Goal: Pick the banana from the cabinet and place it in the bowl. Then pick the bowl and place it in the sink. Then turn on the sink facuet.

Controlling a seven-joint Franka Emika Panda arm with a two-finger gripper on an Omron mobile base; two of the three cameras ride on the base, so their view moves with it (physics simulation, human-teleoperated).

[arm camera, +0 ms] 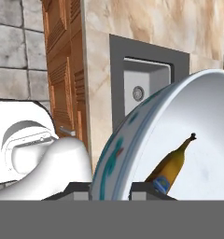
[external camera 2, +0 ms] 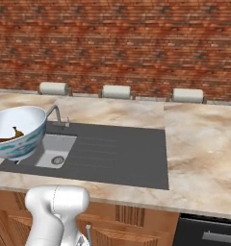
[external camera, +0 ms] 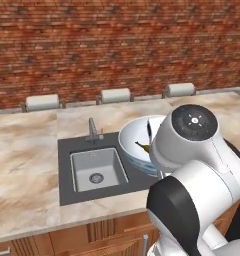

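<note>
Your tool [arm camera: 111, 186] is clamped on the rim of the bowl [external camera 2: 16, 132], which hangs tilted just beside the sink [external camera 2: 54, 150], banana [arm camera: 172, 163] inside. Tip it more and the banana may slide out; swing wide and you could clip the sink facuet [external camera 2: 56, 115]. No readable writing anywhere.

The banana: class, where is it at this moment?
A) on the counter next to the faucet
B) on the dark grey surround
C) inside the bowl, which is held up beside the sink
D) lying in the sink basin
C: the banana lies against the white inside of the bowl, which is tilted and lifted beside the sink, whose basin holds nothing but its drain.
</note>
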